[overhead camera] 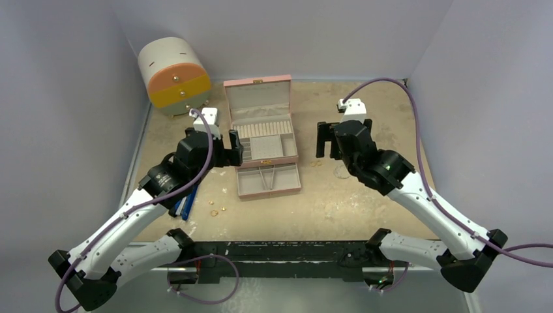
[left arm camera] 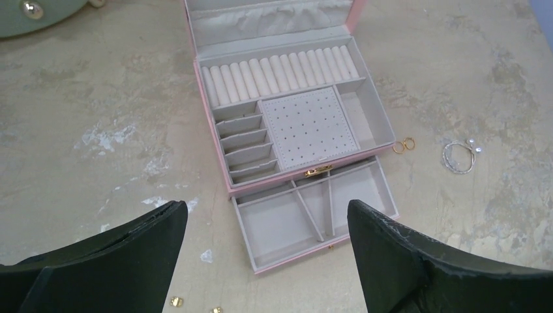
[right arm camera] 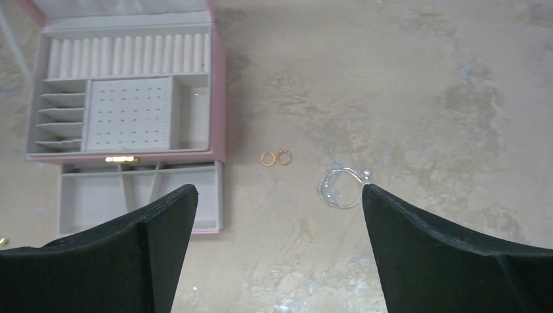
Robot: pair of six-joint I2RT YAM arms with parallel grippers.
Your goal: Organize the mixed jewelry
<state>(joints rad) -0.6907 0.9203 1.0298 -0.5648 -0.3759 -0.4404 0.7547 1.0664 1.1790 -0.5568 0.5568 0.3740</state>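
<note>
The mixed jewelry lies loose on the table. Two gold rings [overhead camera: 315,163] and a thin pale loop [overhead camera: 341,171] lie right of the open pink box [overhead camera: 264,130]. They also show in the right wrist view as the rings [right arm camera: 276,158] and the loop [right arm camera: 340,186], and in the left wrist view as the rings [left arm camera: 403,145] and the loop [left arm camera: 460,156]. Small gold bits [overhead camera: 215,212] lie left of the box's pulled-out drawer [left arm camera: 313,215]; two of them [left arm camera: 175,301] show there. My left gripper [overhead camera: 227,151] [left arm camera: 266,205] is open and empty beside the box. My right gripper [overhead camera: 326,140] [right arm camera: 279,189] is open and empty above the rings.
A round cabinet with orange and yellow drawers [overhead camera: 175,75] stands at the back left. A blue-handled tool [overhead camera: 186,202] lies under my left arm. Grey walls close in the table on three sides. The box's compartments hold nothing.
</note>
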